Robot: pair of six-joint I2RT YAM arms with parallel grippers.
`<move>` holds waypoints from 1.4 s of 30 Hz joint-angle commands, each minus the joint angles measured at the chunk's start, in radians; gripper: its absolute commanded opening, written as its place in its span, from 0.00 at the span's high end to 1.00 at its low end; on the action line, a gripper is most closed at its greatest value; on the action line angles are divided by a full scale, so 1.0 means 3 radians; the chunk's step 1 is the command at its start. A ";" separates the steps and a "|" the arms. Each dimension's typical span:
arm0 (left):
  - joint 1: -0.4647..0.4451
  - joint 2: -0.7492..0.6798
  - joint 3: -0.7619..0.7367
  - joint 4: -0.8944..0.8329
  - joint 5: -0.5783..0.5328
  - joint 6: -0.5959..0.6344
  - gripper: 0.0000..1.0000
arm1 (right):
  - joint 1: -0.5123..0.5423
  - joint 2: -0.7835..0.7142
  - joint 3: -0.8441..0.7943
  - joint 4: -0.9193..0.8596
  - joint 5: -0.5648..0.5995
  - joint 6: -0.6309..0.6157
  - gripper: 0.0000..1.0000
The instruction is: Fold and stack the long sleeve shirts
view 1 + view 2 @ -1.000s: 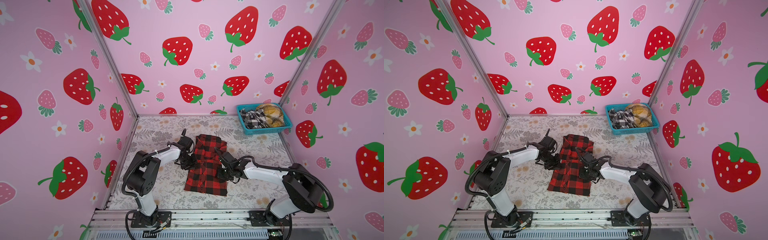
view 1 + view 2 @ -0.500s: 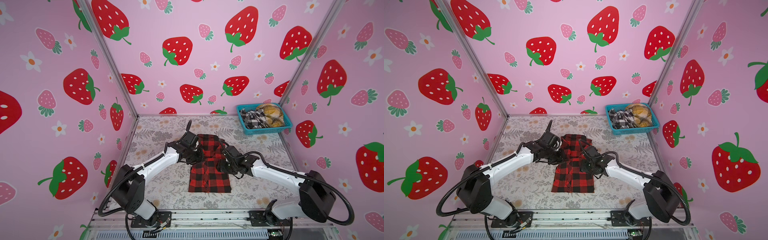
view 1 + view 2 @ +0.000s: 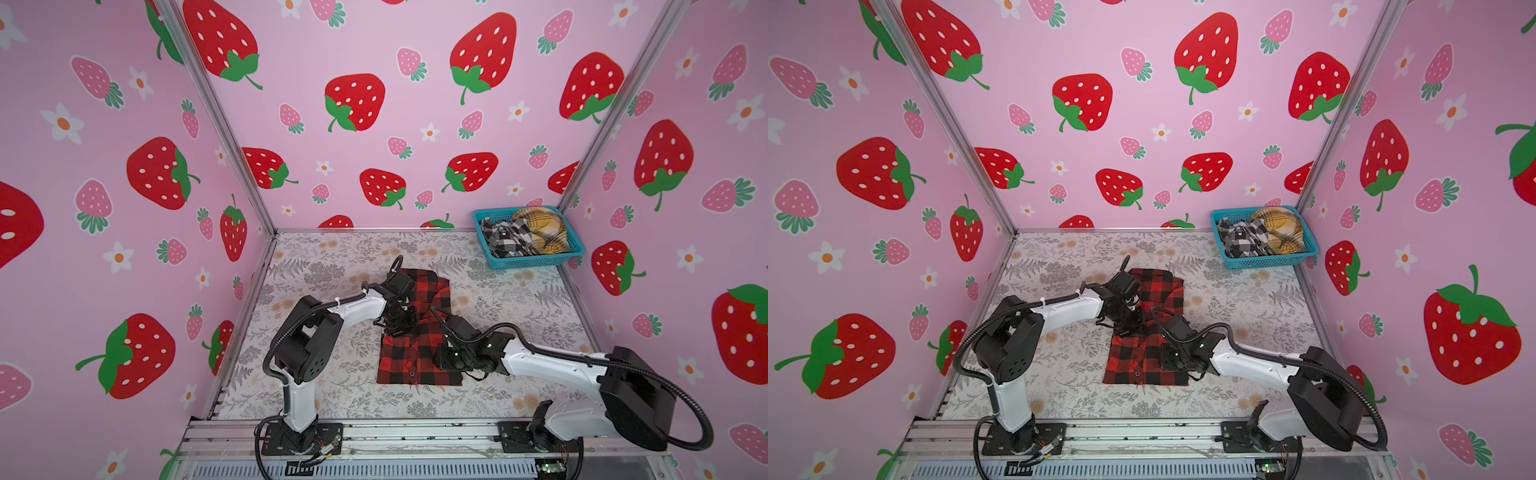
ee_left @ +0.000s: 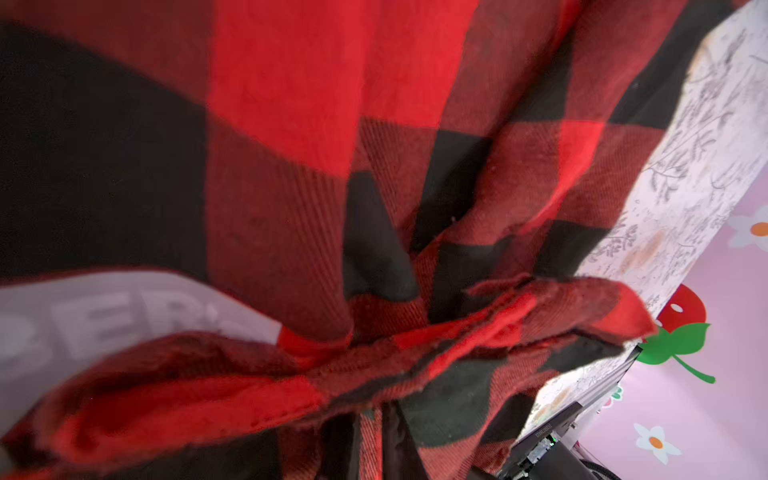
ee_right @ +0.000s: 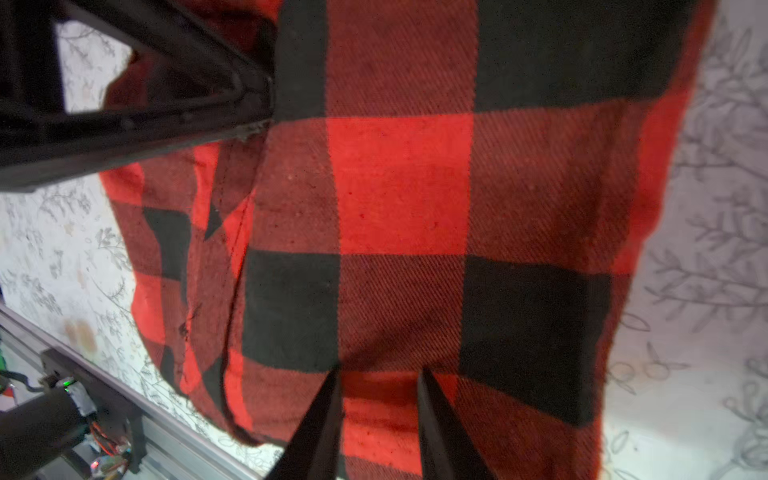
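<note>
Left. My left gripper [image 3: 401, 327] sits low over the left edge of the red-and-black shirt [image 3: 415, 361], about halfway along it. Its fingertips are buried. The left wrist view is filled with blurred check cloth whose creases run together close to the lens, and a raised fold cuts off part of the white letters [image 4: 104, 316]. These jaws are all but closed.

Middle. The shirt lies lengthwise on the table [image 3: 324, 266], one short end toward the back wall and the other toward the front rail [image 3: 415, 430]. In both top views my left wrist hides part of its left edge.

Right. My right gripper [image 3: 444, 362] is low over the shirt's right side, near the front end. In the right wrist view its fingertips [image 5: 326, 415] stand a narrow gap apart. Flat cloth shows between them and nothing is held. The black frame of the left gripper covers part of the shirt's edge in that view.

Room. There is bare table on both sides of the shirt and a strip before the rail. The basket [image 3: 536, 262] sits in the far right corner, well apart. It holds the black-and-white shirt [image 3: 503, 240] and the mustard plaid shirt [image 3: 540, 230], crumpled side by side, with their lower parts hidden by its wall.
</note>
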 commanded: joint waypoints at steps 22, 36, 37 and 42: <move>-0.0061 -0.1037 -0.0292 -0.0416 -0.0072 0.0208 0.81 | -0.0654 0.0204 0.0833 -0.0531 0.0308 -0.0536 0.79; -0.0024 -0.0091 0.0075 -0.0278 -0.0177 0.0270 0.89 | -0.1016 0.0995 0.0975 -0.0292 0.0119 -0.0783 0.84; -0.0020 -0.0059 0.0075 -0.0282 -0.0162 0.0278 0.89 | -0.1021 0.1010 0.0985 -0.0296 0.0126 -0.0790 0.84; -0.0022 -0.0144 0.0100 -0.0378 -0.0150 0.0311 0.87 | -0.1021 0.0923 0.1209 -0.0532 0.0255 -0.0873 0.74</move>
